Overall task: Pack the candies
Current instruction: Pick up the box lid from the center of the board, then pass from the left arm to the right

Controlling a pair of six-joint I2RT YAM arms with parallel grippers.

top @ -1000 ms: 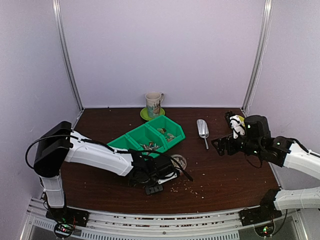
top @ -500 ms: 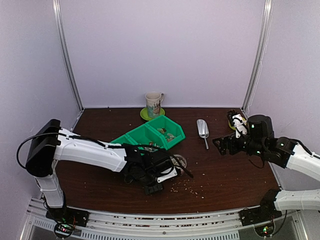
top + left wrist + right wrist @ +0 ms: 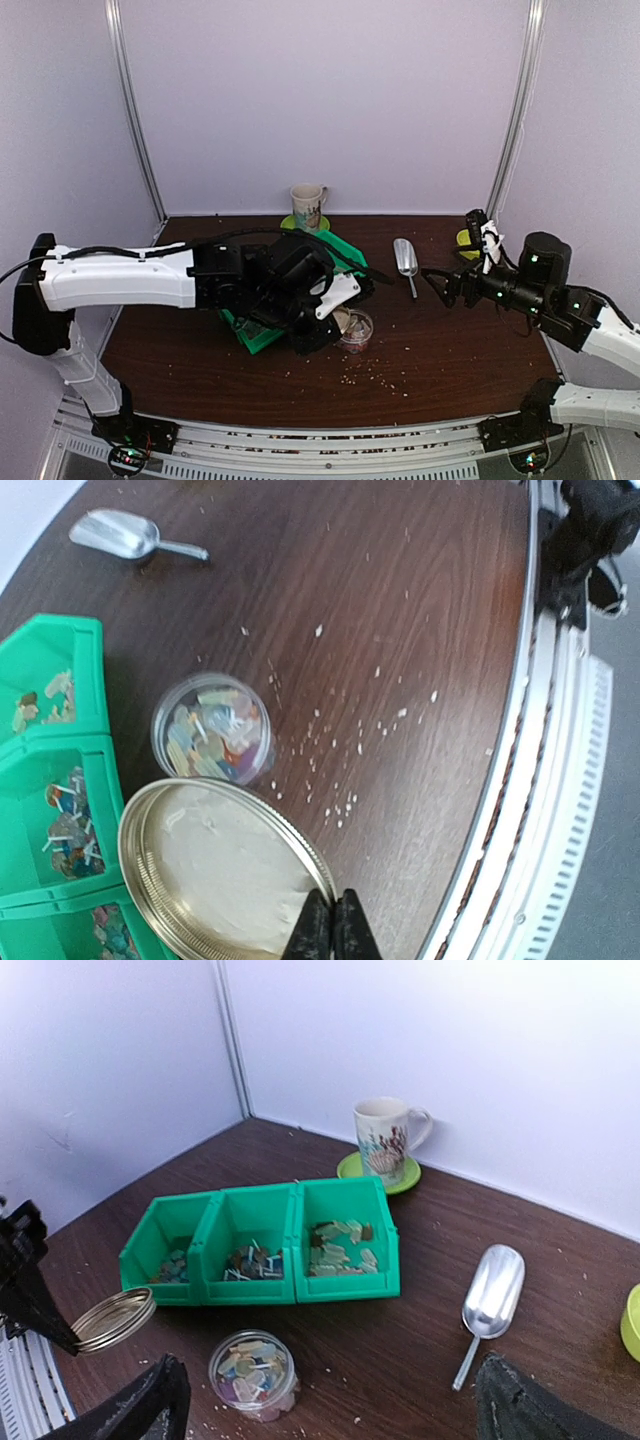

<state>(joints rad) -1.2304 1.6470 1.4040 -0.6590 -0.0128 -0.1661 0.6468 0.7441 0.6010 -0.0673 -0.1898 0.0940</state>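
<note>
— Where's my grip?
— The fingers of your left gripper are pinched shut on the lid rim, bottom centre. The candies fill the jar just above it (more lie in the green bin).
— Next?
— Level the lid, centre it over the jar, and lower it squarely. The left arm is stretched long across mid-frame. Your right gripper hangs spread and empty.
</note>
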